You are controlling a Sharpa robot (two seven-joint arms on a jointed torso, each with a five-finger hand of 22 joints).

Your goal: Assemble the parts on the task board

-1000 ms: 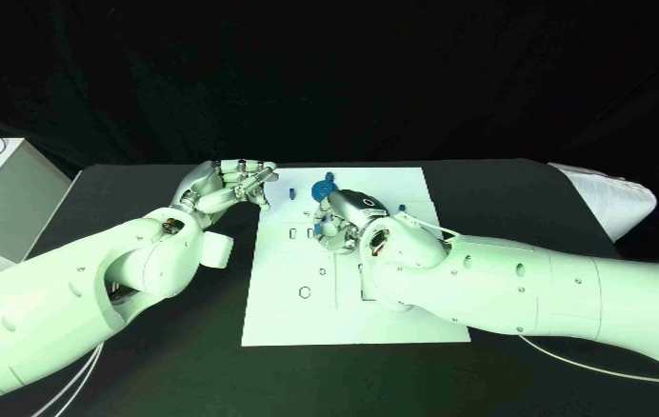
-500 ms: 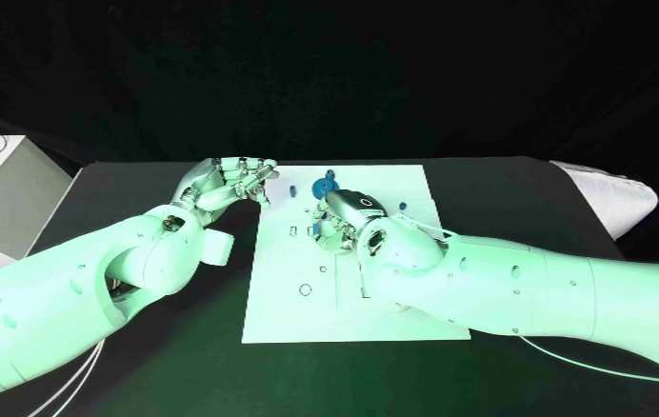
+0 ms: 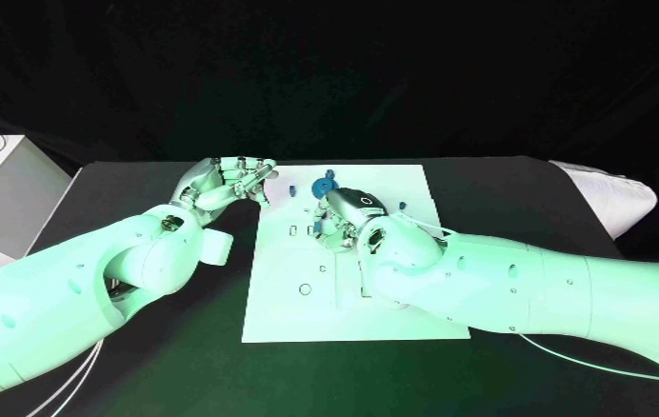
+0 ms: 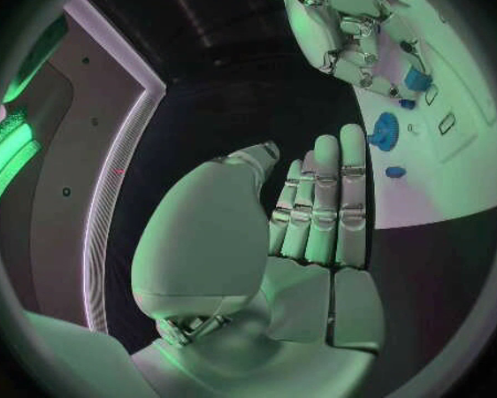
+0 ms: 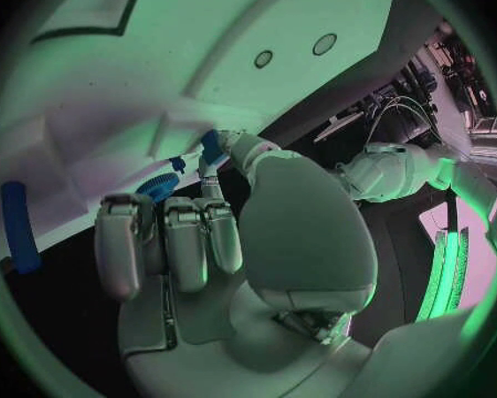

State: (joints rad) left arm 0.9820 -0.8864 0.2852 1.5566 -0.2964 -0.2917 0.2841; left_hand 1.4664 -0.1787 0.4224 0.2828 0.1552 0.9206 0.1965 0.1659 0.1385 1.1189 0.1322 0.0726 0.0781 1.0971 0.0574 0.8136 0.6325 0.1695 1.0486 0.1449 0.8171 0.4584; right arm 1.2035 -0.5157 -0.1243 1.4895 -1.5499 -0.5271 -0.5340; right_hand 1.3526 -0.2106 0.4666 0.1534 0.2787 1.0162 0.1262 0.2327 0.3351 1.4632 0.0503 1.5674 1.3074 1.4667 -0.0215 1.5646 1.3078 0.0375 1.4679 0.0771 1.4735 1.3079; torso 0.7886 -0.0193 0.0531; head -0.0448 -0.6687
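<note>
Task board [image 3: 398, 317] mid-surface; my right hand [image 3: 347, 215] pinches a small blue part [image 5: 211, 145] over its far half. Left hand [image 3: 227, 184] empty, fingers together, off the board's far-left corner. Risk: misaligned part jams or slips.

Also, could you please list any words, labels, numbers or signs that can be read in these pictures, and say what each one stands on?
No readable text.
Task board: outlined shapes and slots, no letters or numbers legible.
Right hand: a small dark ring mark on its back, not a character.
Blue parts: no markings visible.
Left hand: none visible.
</note>
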